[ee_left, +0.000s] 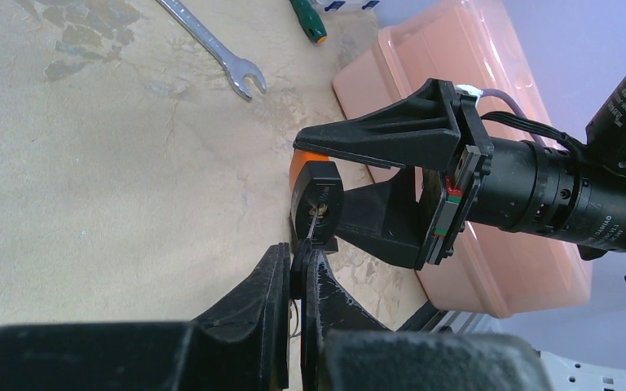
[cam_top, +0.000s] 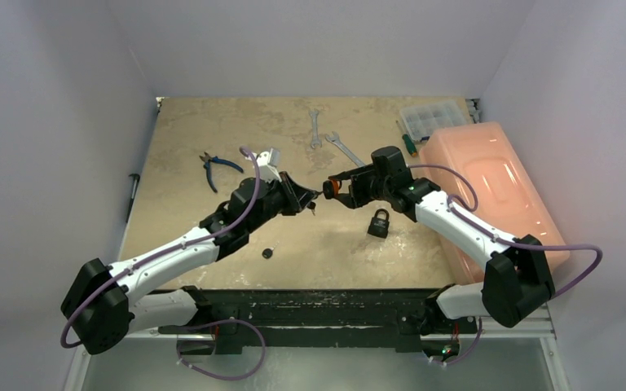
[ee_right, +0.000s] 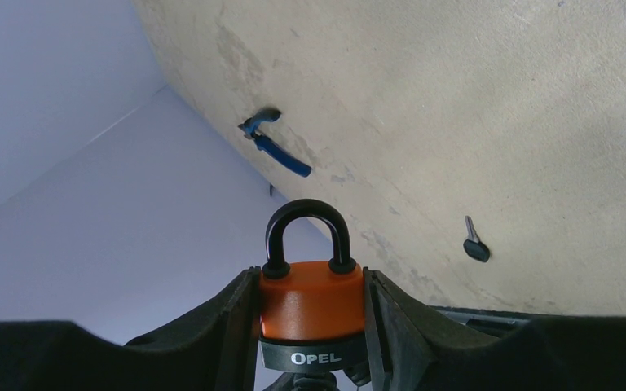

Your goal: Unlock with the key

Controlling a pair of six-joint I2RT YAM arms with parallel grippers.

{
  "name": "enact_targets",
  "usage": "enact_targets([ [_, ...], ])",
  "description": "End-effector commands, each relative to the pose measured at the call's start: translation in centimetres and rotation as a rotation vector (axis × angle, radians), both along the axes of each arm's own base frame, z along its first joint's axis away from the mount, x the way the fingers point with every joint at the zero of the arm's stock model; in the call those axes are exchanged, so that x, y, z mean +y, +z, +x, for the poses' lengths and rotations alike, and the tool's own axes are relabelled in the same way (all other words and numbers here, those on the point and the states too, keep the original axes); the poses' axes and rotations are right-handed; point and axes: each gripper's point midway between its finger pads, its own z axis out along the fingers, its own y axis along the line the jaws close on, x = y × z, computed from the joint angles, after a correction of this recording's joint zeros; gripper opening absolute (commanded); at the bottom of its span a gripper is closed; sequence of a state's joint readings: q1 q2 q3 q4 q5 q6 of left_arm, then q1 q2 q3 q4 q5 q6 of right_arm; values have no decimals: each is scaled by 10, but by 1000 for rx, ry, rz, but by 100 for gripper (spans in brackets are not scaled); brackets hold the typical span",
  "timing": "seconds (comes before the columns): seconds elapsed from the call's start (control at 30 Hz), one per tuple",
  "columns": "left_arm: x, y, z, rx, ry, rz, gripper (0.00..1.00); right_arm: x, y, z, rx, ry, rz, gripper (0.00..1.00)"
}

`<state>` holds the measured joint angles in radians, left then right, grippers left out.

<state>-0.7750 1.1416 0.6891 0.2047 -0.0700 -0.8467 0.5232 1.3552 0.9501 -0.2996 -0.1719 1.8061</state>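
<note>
Two grips: left end effector (ee_left: pixel 299 254) pinches key (ee_left: pixel 301 275), right end effector (ee_right: pixel 310 281) clamps padlock (ee_right: pixel 311 305); we barely see the key's blade.

Your beige table (cam_top: pixel 196 130) holds: blue pliers (cam_top: pixel 216 169), two wrenches (cam_top: pixel 315 130) (cam_top: pixel 344 149), screwdriver (cam_top: pixel 407 143), organizer box (cam_top: pixel 432 116), pink bin (cam_top: pixel 493 191), black padlock (cam_top: pixel 379 222), loose key (cam_top: pixel 268 252).

"What does the padlock (ee_right: pixel 311 314) look like?"

"It has an orange body with a black band at the bottom lettered OPEL. The black shackle (ee_right: pixel 307 213) is shut, with both legs seated in the body. It's up in the air, clamped by its sides in the right gripper (ee_right: pixel 310 281)."

"And the key (ee_left: pixel 301 275)?"

"It's small, and its dark head is pinched in the left gripper (ee_left: pixel 297 254). The thin blade reaches to the keyhole (ee_left: pixel 316 208) in the padlock's black end. I can't tell how deep it sits."
</note>
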Motion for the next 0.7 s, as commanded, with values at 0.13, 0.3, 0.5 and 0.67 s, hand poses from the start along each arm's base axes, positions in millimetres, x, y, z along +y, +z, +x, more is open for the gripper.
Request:
enact_targets([
  [0.13,-7,18,7,-35,16,-56,0,10,25,10,-53,11,63,0],
  [0.3,-6,17,10,-38,31,-55,0,10,23,9,-52,13,61,0],
  [0.5,-5,18,13,-39,49,-59,0,11,20,9,-46,15,60,0],
  [0.67,-3,20,15,-36,71,-71,0,11,18,9,-43,17,59,0],
])
